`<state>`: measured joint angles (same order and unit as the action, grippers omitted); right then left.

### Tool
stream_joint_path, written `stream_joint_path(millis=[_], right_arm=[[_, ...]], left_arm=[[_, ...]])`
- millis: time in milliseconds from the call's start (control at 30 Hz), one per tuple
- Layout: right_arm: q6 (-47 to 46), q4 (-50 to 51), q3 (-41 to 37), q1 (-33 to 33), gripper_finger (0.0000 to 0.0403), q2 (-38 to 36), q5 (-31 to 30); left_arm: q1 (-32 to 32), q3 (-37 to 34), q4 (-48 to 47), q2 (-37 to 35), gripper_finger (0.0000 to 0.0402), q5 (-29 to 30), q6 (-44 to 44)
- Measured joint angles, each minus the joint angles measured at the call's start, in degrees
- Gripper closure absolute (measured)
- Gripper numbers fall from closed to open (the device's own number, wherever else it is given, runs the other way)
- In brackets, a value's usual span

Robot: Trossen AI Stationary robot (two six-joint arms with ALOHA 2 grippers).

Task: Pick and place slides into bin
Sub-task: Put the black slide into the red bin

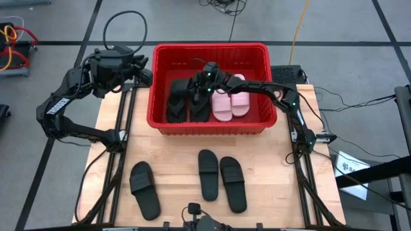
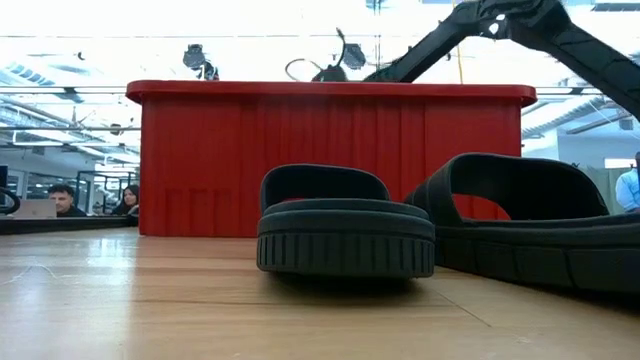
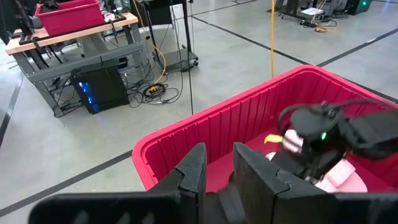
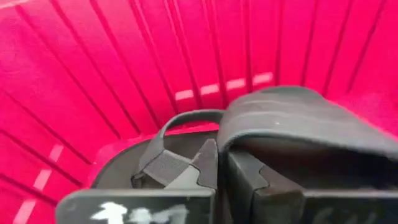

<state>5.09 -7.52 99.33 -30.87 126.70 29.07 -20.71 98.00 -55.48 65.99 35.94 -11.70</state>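
Observation:
The red bin (image 1: 212,125) stands at the table's far middle. Inside it, two black flip-flops (image 1: 186,102) lie on the left and two pink slides (image 1: 230,99) on the right. My right gripper (image 1: 202,86) reaches in from the right and is shut (image 4: 221,165) just over a black flip-flop (image 4: 161,162). My left gripper (image 1: 146,76) hangs outside the bin's far left corner, open (image 3: 221,168) with nothing between its fingers. Three black slides (image 1: 144,189) (image 1: 207,174) (image 1: 233,184) lie flat on the table, near side. My right gripper's shut fingers (image 4: 239,174) point at the black flip-flops in the bin, slanting down from the right. Nothing shows between them. Whether they touch the strap (image 4: 249,140) right above them, I cannot tell.
The bin's tall red walls (image 2: 330,160) rise behind the black slides (image 2: 345,235) (image 2: 540,225) on the wooden table. Three black slides lie between the bin and the table's near edge. Cables and a desk stand on the floor beyond the table; people sit far off.

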Motion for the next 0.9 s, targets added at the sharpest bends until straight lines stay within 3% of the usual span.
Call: stream_joint_path(millis=[267,600,900], right_arm=[[15.7,12.2,0.0,-1.0,0.0401,-10.1,-0.1],[44.7,30.6,0.0,-1.6,0.0402,-16.7,14.9],[63.9,48.2,0.0,-3.8,0.0402,-18.3,11.0]], left_arm=[[0.0,0.0,0.0,0.0,0.0325,0.0,0.0],[0.0,0.0,0.0,0.0,0.0325,0.0,-1.4],[0.0,0.0,0.0,0.0,0.0325,0.0,-3.2]])
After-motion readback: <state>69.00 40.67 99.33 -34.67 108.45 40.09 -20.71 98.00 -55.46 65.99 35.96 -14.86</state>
